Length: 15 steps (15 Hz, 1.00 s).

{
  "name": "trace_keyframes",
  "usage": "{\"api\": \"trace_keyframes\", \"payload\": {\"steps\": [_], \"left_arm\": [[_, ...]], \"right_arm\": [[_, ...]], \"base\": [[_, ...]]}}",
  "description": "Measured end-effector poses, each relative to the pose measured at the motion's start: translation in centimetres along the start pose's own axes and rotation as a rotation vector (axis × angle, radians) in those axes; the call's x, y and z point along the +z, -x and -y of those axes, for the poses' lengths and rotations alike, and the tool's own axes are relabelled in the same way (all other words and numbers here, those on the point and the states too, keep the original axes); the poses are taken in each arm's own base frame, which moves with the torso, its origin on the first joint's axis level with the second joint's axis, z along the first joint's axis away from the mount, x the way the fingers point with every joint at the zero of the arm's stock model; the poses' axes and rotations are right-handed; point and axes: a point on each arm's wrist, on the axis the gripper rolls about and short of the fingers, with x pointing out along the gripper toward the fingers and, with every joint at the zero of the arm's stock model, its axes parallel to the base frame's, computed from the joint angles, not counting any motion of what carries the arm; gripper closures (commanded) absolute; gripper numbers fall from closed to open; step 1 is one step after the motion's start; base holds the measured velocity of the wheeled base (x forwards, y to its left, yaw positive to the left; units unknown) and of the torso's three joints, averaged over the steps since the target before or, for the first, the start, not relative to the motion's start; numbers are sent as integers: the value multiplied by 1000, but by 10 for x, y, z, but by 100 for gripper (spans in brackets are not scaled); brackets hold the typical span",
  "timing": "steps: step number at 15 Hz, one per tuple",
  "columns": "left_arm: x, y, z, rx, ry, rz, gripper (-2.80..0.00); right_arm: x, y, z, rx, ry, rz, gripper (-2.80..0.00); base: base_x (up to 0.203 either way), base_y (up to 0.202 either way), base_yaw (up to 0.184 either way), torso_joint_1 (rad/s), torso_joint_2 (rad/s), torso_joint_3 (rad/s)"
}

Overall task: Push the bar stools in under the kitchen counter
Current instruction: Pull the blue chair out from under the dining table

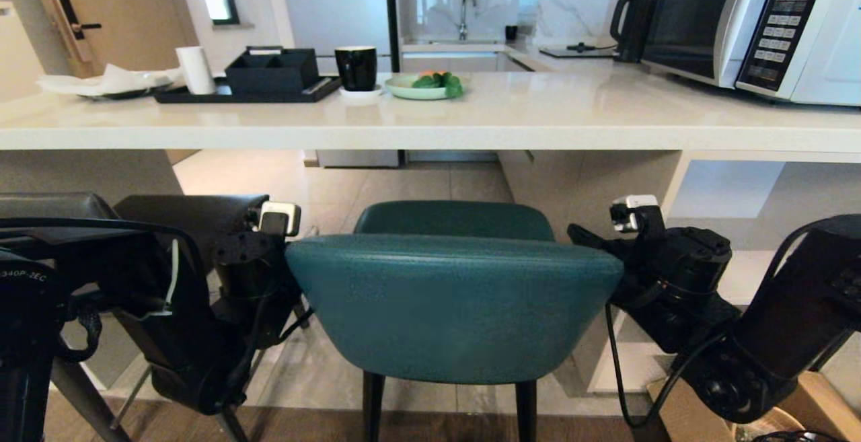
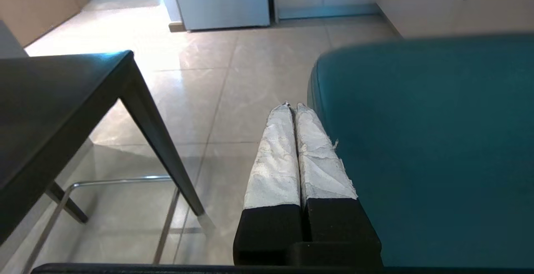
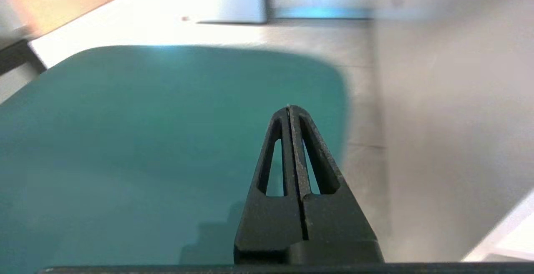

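The teal bar stool [image 1: 451,307] stands in the middle, its curved back toward me and its seat [image 1: 454,218] reaching under the edge of the white kitchen counter [image 1: 430,116]. The dark grey bar stool [image 1: 192,210] stands to its left, partly hidden by my left arm [image 1: 249,274]. My left gripper [image 2: 292,107] is shut and empty, lying along the left side of the teal stool [image 2: 417,149], with the grey stool [image 2: 50,99] on its other side. Shut and empty too, my right gripper [image 3: 289,108] sits over the right part of the teal seat [image 3: 146,140].
On the counter are a black tray [image 1: 249,89], a paper roll [image 1: 195,68], a black cup [image 1: 356,68], a green plate [image 1: 420,87], a kettle [image 1: 632,25] and a microwave [image 1: 753,18]. White shelf cubbies [image 1: 740,193] lie right of the teal stool. A cardboard box [image 1: 820,401] sits by my right arm.
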Motion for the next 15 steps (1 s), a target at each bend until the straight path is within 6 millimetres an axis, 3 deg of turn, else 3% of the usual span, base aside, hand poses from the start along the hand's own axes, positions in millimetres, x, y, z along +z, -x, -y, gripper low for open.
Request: {"api": "trace_keyframes", "payload": {"steps": [3, 10, 15], "left_arm": [[-3, -2, 1, 4, -2, -5, 0], [-8, -6, -3, 7, -1, -13, 0], [-7, 26, -5, -11, -11, -80, 0]], "right_arm": [[1, 1, -8, 10, 0, -5, 0], [12, 40, -30, 95, 2, -23, 0], [3, 30, -23, 72, -8, -32, 0]], "base": [[0, 0, 0, 0, 0, 0], [0, 0, 0, 0, 0, 0], [0, 0, 0, 0, 0, 0]]}}
